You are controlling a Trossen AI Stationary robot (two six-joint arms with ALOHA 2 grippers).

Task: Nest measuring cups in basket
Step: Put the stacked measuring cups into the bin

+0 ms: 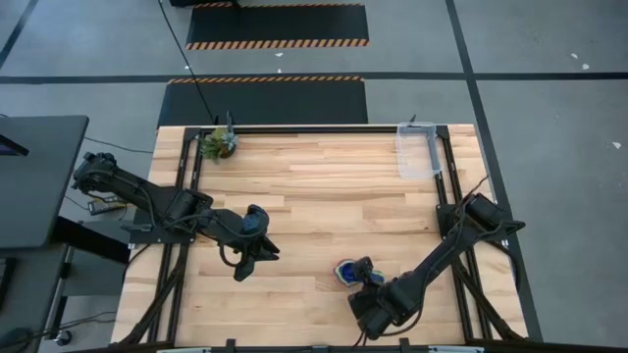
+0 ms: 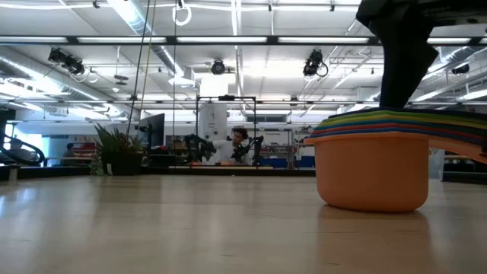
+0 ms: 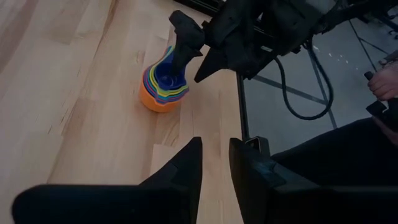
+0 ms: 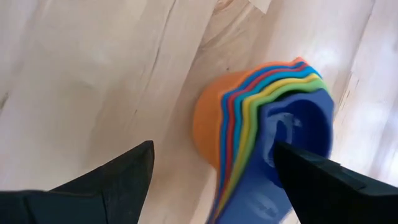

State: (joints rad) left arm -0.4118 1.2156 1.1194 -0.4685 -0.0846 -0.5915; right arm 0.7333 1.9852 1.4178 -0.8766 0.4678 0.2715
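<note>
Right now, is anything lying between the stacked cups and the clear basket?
No. In the high view, only bare wood separates the stacked cups from the basket; the right arm runs alongside.

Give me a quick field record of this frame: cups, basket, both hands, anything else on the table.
cups: nested cups, one stack, orange outermost, dark blue innermost, standing on the table near its front edge
basket: clear basket at the far right corner, no cups in it
right hand: open, fingers straddling the stack, one finger over the blue cup
left hand: left of the stack, apart from it, holding nothing
other: potted plant at the far left corner
task state: stack not yet in basket
</note>
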